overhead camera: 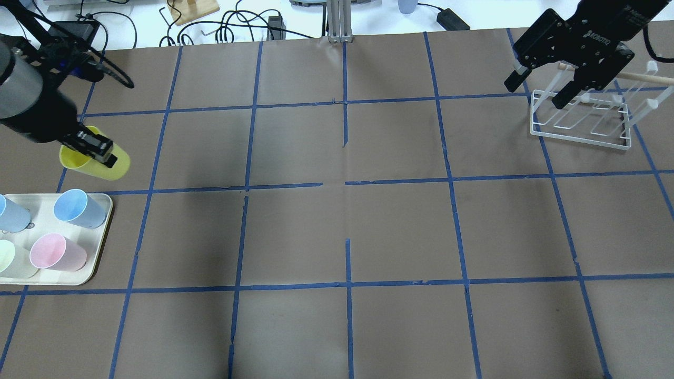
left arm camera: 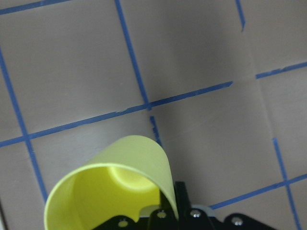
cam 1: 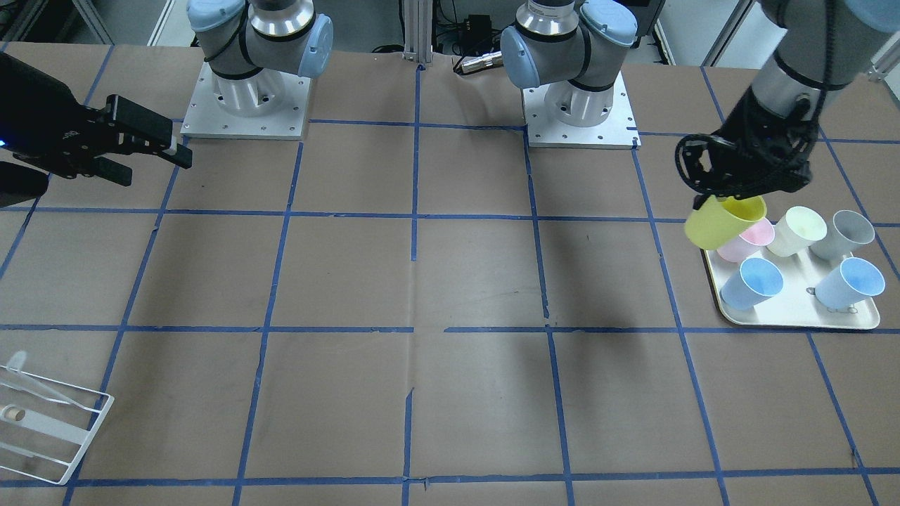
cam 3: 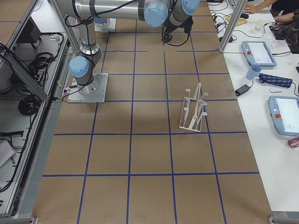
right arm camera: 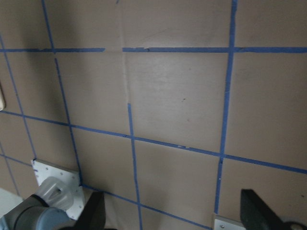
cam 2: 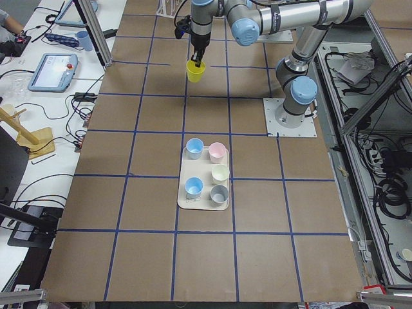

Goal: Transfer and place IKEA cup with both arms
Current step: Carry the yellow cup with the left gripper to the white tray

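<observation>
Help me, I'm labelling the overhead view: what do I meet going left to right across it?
Cream cup on the tray → IKEA cup held by the left gripper → white rack, which the right gripper overlaps in this view.

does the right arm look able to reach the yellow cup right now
Probably not yet. The left gripper holds the cup aloft at the far left end; the right gripper is open at the far right. Nothing blocks the way, only the gap.
</observation>
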`<state>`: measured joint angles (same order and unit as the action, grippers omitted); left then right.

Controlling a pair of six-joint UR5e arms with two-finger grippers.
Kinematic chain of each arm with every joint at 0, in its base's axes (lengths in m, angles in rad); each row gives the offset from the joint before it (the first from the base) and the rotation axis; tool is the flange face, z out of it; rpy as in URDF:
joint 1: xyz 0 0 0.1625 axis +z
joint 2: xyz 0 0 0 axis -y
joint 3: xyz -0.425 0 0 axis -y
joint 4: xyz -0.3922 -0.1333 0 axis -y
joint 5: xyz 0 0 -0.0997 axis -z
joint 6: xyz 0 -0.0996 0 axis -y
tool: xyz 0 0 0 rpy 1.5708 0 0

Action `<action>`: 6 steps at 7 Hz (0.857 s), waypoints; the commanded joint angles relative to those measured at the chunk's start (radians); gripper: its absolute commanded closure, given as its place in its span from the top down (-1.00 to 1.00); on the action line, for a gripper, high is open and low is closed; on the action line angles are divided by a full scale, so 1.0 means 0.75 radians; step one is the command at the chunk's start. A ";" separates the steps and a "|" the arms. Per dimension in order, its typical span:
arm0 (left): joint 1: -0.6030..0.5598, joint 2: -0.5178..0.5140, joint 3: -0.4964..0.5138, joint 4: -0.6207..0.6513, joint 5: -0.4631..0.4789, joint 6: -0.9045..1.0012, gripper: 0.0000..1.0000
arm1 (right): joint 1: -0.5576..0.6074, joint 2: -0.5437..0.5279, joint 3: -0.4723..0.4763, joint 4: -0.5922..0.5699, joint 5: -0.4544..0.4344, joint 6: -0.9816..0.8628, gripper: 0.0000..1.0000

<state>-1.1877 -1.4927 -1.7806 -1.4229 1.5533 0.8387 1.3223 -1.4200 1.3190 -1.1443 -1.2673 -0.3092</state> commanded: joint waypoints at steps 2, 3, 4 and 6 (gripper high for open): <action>0.282 -0.208 0.004 0.162 0.113 0.740 -1.00 | 0.226 -0.035 0.139 -0.349 -0.288 0.443 1.00; 0.356 -0.277 0.008 0.215 0.121 0.895 -1.00 | 0.243 -0.041 0.149 -0.346 -0.294 0.459 1.00; 0.399 -0.343 0.008 0.291 0.144 1.075 -1.00 | 0.243 -0.088 0.190 -0.350 -0.321 0.461 1.00; 0.481 -0.451 0.051 0.345 0.146 1.213 -1.00 | 0.245 -0.199 0.390 -0.498 -0.445 0.494 1.00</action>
<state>-0.8676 -1.7782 -1.7583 -1.1856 1.6594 1.6770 1.5047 -1.5241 1.5253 -1.4547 -1.5670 0.0471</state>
